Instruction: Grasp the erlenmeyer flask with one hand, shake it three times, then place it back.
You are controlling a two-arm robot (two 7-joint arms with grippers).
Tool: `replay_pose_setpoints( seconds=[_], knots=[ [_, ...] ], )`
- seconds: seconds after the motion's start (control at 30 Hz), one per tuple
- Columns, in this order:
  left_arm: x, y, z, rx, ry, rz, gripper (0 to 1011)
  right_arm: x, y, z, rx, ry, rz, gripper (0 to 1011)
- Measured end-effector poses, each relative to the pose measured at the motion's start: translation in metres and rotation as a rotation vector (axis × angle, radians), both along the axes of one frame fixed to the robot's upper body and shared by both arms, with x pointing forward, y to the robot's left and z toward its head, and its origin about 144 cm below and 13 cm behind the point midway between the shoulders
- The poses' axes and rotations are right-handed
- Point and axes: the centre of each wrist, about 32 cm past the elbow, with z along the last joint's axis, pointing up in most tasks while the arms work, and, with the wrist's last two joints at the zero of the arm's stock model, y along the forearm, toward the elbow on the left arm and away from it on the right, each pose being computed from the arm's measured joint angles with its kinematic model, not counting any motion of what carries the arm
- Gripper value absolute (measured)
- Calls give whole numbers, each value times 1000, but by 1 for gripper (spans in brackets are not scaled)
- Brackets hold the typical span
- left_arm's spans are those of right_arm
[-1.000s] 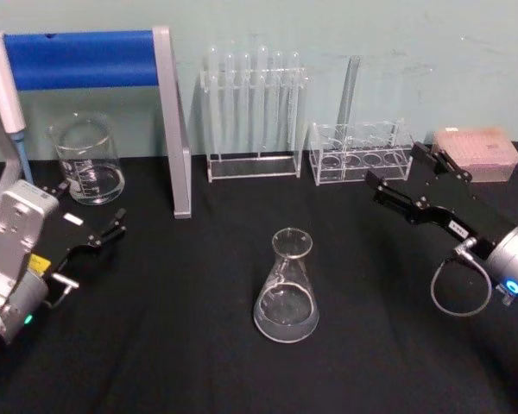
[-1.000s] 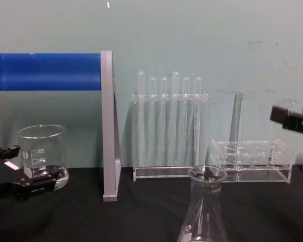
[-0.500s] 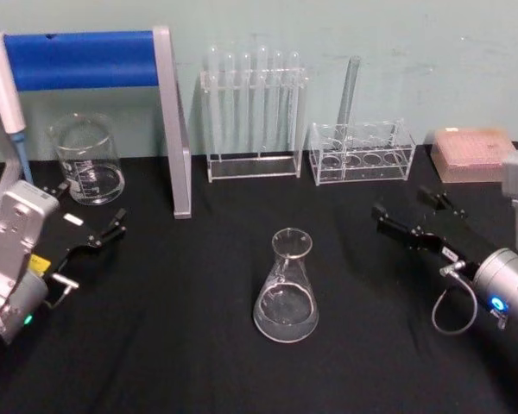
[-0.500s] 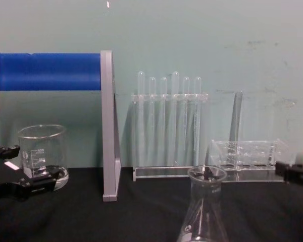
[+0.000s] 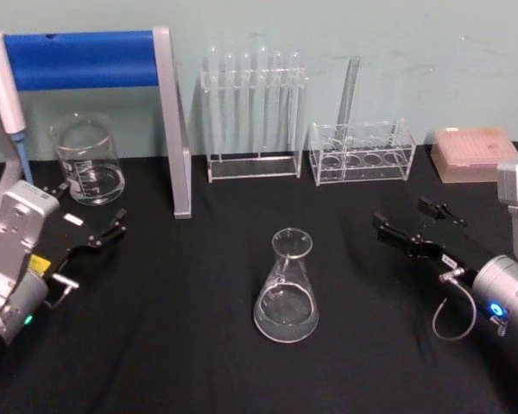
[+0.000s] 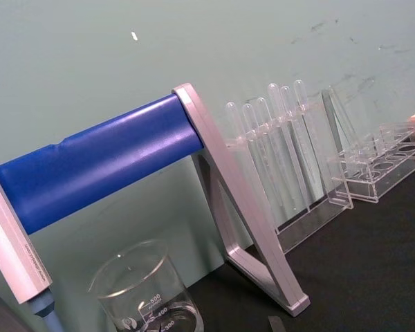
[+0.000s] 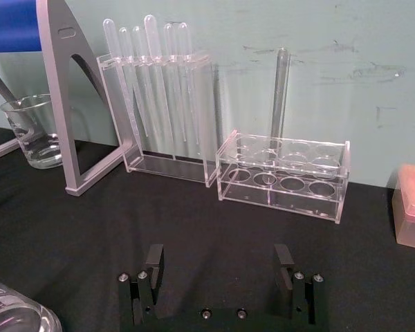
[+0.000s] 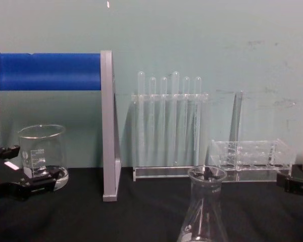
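The erlenmeyer flask [image 5: 287, 289] stands upright on the black table [image 5: 181, 345], clear glass with a wide base; its neck and rim rise at the bottom of the chest view [image 8: 205, 209], and its edge shows in the right wrist view [image 7: 14, 312]. My right gripper [image 5: 401, 214] hovers low over the table to the flask's right, well apart from it, open with nothing between its fingers [image 7: 154, 259]. It also enters the chest view [image 8: 294, 182] from the right. My left gripper [image 5: 93, 209] rests open at the table's left side [image 8: 25, 170], near the beaker.
A glass beaker [image 5: 88, 162] sits back left beside a grey stand with a blue bar [image 5: 82, 59]. Behind the flask are a rack of six upturned test tubes and a clear tube rack [image 5: 361, 153] holding one tall tube. A pink box [image 5: 473, 153] lies back right.
My right gripper has come down from up by the tube rack and drawn back, now low to the flask's right. The flask and left gripper have not moved.
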Motion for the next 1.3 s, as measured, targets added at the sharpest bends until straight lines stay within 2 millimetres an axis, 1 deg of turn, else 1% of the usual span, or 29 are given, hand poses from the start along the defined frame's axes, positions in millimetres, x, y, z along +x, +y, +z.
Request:
replay_pose_setpoints(
  seconds=[1.3],
  knots=[
    [0,0,0,0,0,0,1001,0,0,0,1,-3,5,1000]
  ],
)
